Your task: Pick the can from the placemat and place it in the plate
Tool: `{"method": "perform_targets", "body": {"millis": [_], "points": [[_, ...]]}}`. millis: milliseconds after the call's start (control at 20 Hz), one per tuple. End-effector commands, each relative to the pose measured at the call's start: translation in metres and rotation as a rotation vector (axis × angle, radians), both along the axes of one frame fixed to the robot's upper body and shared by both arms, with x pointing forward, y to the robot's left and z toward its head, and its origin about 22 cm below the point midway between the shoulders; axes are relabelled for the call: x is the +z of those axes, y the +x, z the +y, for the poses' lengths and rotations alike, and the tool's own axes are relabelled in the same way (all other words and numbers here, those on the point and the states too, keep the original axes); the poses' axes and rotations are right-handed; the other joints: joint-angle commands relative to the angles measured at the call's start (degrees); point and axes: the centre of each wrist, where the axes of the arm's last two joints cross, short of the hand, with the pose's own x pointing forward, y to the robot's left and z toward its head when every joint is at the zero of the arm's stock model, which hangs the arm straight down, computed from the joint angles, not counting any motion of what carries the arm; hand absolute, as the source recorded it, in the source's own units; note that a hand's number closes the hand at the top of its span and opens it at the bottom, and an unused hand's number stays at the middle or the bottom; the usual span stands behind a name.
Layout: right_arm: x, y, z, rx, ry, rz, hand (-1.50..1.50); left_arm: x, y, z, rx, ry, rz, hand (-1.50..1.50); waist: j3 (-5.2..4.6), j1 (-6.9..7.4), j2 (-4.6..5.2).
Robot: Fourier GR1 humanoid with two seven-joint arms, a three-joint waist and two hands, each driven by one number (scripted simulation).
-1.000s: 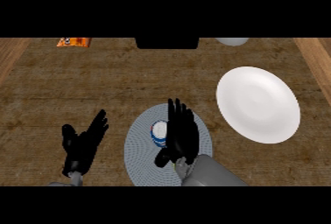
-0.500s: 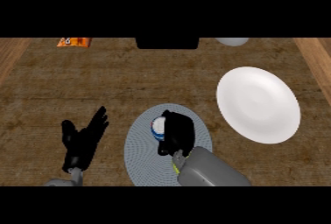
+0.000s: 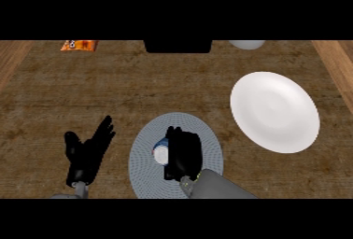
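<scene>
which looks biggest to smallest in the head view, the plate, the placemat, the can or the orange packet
1. plate and placemat: close in size, and the right hand covers part of the placemat, so no ranking.
2. orange packet
3. can, mostly hidden by that hand.

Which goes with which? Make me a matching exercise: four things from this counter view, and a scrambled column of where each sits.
Things:
1. can
2. plate
3. left hand
4. orange packet

Places:
A. far left corner of the counter
B. on the placemat, under the right hand
C. right side of the counter, holding nothing
D. open, left of the placemat

Pairs: 1-B, 2-C, 3-D, 4-A
</scene>
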Motion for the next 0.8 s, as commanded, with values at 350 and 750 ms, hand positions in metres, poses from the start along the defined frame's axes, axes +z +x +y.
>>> {"method": "perform_targets", "body": {"millis": [350,750], "points": [[0.016,-0.064,0.020,0.048,0.201,-0.436,1.50,-0.003,-0.003,0.007,0.010,0.005,-0.001,0.00,-0.01,-1.36,-0.10],[0.051,-0.059,-0.002,-0.200,0.345,-0.611,1.50,0.000,0.000,0.006,0.032,0.008,0.007,0.00,0.04,-2.65,-0.27]]}}
